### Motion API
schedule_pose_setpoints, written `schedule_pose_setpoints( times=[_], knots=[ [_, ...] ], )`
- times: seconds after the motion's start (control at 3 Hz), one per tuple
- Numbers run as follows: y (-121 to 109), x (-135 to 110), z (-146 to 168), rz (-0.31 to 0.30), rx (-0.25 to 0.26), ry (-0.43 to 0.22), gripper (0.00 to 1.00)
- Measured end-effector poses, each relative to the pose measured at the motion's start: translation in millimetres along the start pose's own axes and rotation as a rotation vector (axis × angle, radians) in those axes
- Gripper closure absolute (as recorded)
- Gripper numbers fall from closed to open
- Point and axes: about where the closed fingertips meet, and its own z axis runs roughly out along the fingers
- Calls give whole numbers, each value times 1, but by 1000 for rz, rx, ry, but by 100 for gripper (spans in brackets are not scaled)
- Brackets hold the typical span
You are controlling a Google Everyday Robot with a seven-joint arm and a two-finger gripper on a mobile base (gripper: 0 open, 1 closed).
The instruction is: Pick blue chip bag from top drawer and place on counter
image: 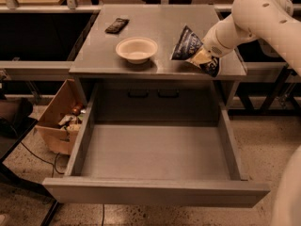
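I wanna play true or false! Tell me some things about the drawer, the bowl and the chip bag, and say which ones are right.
1. The drawer is open with nothing in it. True.
2. The chip bag lies in the drawer. False: it is at the right side of the counter, held by the gripper.
3. The bowl sits on the counter. True.
4. The bowl is full of chips. False: it looks empty.
5. The black packet lies at the counter's back left. True.
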Motion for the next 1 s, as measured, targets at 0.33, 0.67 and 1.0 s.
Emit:
schedule_pose_setpoints(
  times=[0.33, 0.67, 1.0],
  knots=[
    [0, 0, 0, 0, 0, 0, 60],
    [0, 0, 0, 0, 0, 0, 37],
    [0, 0, 0, 0, 0, 0, 14]
  ],
)
